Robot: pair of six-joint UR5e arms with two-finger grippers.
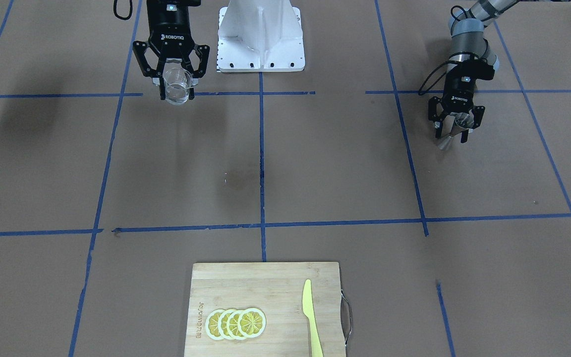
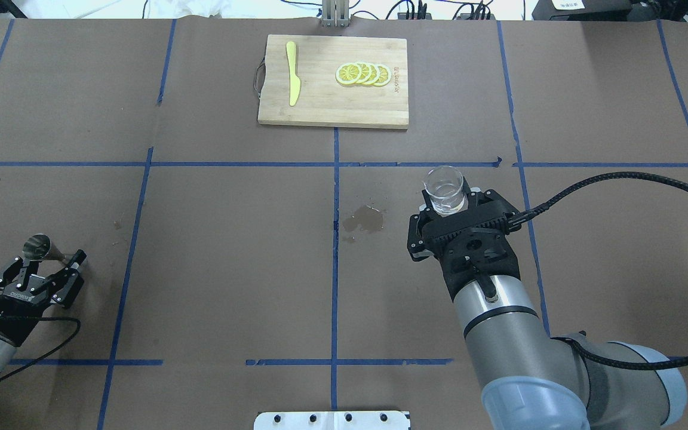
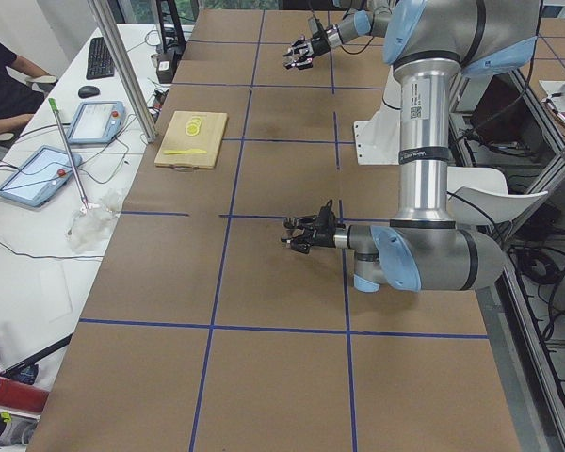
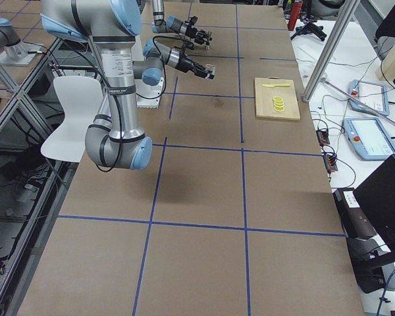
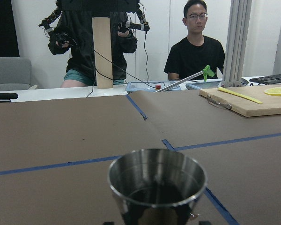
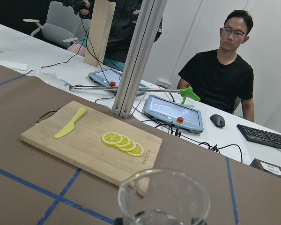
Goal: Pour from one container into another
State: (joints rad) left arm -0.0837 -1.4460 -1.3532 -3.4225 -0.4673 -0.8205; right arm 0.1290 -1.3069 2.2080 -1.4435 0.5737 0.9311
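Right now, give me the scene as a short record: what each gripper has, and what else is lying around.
Right gripper: shut on glass cup, mouth up
Left gripper: opening around metal jigger
Gap between containers: wide, one at each side
Pouring: not yet begun
Cutting board: far side from the robot, holds lemon slices and yellow knife
Dark stain: near the centre, between the arms

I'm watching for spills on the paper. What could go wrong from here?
The jigger has a narrow mouth next to the glass cup, so the pour from the right claw may miss. The left claw is opening around the jigger at its thin waist, so it might tip.
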